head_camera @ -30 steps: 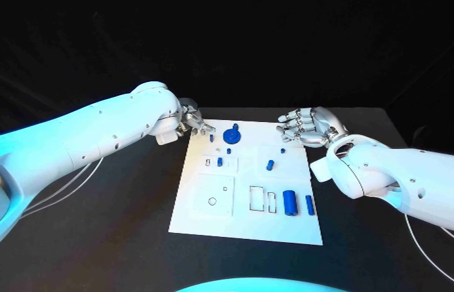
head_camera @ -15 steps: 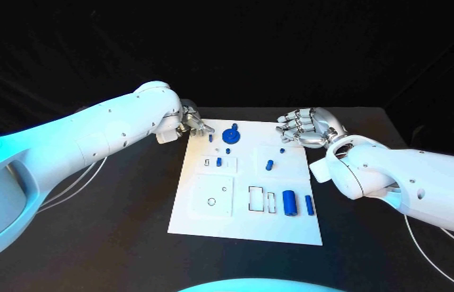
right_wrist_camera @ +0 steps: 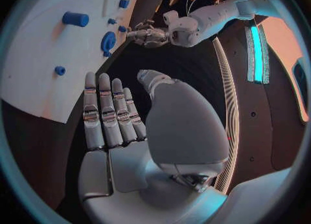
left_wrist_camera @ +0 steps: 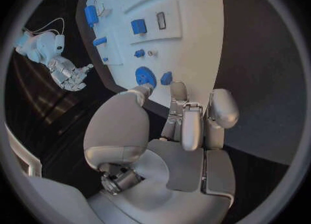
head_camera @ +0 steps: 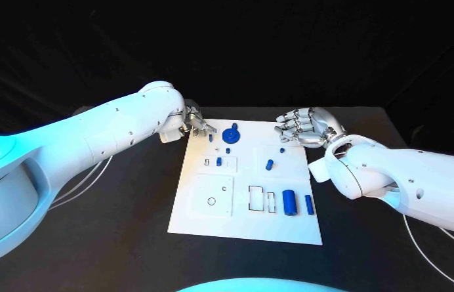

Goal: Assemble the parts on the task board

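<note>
Lying in the middle of the black worktop, the white task board carries the blue parts. From the board's centre in the head view, a round blue disc sits at about 12 o'clock near the far edge, a small blue peg beside it toward 11 o'clock, a short blue cylinder toward 1 o'clock, and two upright blue bars toward 5 o'clock, next to black-outlined rectangular slots. A small blue block stands at about 10 o'clock.

The left hand hovers at the board's far left corner, its fingers curled in close together with nothing seen between them; the wrist view shows their tips just short of the disc and peg. The right hand hangs at the far right corner, fingers held fairly straight and side by side, holding nothing.

No lettering or brand mark can be read on the board or parts.
</note>
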